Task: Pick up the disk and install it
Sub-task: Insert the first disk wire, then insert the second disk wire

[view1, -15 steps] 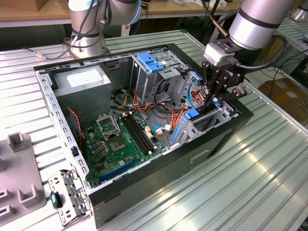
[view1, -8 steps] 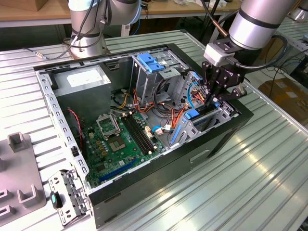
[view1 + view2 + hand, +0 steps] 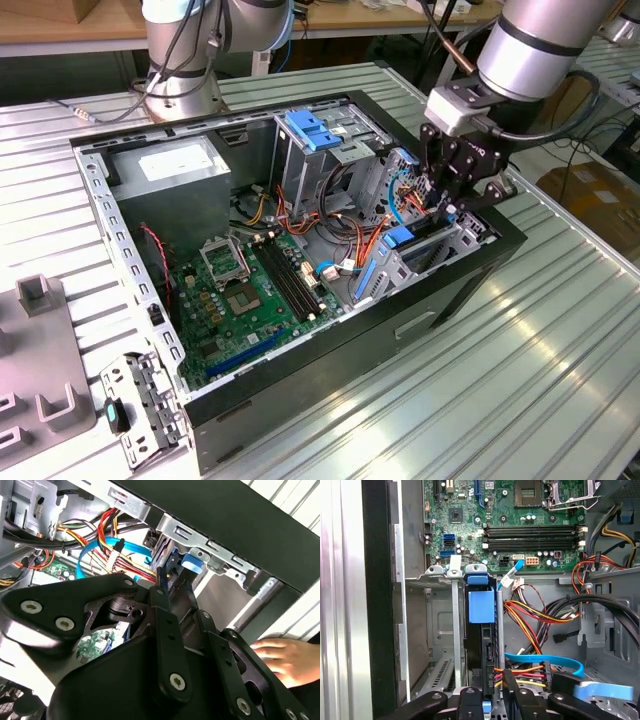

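Note:
The disk (image 3: 481, 607) stands on edge in the drive cage (image 3: 435, 630) of the open computer case (image 3: 300, 380), its blue rail end facing the motherboard. In the exterior view the disk (image 3: 400, 238) shows as a blue tab in the cage at the case's right end. My gripper (image 3: 440, 205) reaches down into the case right above it. In both wrist views my black fingers sit on either side of the disk's dark rear edge, and the gripper (image 3: 491, 692) (image 3: 172, 587) is not yet shut on it.
Orange, red and blue cables (image 3: 535, 620) crowd the space beside the cage. A grey power supply box (image 3: 175, 165), a blue bracket (image 3: 315, 130) and the motherboard (image 3: 250, 290) fill the case. A hand (image 3: 280, 660) rests outside the case wall. A second arm's base (image 3: 185, 60) stands behind.

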{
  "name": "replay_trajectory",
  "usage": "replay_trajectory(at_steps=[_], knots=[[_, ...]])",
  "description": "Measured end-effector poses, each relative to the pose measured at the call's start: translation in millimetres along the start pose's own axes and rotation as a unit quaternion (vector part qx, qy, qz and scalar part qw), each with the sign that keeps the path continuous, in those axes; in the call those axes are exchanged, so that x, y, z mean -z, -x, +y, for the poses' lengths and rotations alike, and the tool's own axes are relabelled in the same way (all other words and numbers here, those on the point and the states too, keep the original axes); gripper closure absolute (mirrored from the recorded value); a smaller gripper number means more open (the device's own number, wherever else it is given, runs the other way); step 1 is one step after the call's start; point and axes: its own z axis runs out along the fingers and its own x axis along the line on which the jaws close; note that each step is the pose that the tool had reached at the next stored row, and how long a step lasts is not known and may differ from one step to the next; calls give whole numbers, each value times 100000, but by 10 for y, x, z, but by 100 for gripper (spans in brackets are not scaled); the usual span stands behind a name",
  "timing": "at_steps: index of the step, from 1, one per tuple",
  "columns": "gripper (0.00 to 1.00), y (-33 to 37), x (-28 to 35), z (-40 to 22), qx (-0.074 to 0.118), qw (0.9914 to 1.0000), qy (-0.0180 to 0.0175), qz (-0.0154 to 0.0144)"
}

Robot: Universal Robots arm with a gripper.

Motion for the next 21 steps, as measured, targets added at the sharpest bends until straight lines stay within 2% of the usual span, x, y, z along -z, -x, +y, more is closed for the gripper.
replay_trajectory(at_steps=[1, 5, 8, 21], knots=[[70, 0, 25, -1, 0, 100000, -5, 2], [71, 0, 30, -1, 2, 100000, -7, 3], [89, 0, 30, -1, 3, 100000, -7, -1], [89, 0, 34, -1, 1, 100000, -8, 2]])
